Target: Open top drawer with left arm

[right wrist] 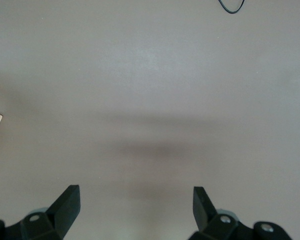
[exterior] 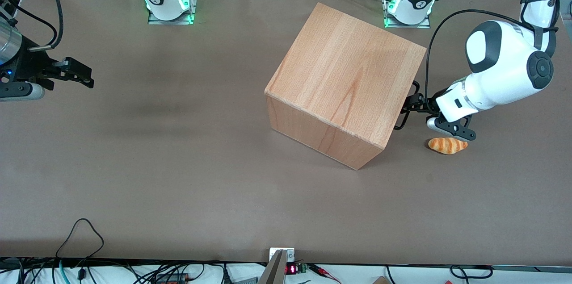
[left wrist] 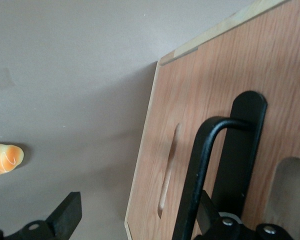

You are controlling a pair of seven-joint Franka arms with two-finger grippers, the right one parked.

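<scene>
- My tool [exterior: 413,104] on the left arm [exterior: 500,74] sits at the top drawer [left wrist: 230,100] front, toward the working arm's end of the table [exterior: 134,163].
- Its fingers [left wrist: 65,215] are spread, one either side of the black bar handle [left wrist: 200,175], not clamped.
- The drawer front sits flush in the wooden cabinet [exterior: 344,83].
- A small croissant [exterior: 447,145] lies on the table just beside my tool.

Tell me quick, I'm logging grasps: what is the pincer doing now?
Left pincer: open, at the drawer front, one finger clear beside the handle, closed on nothing yet.
</scene>
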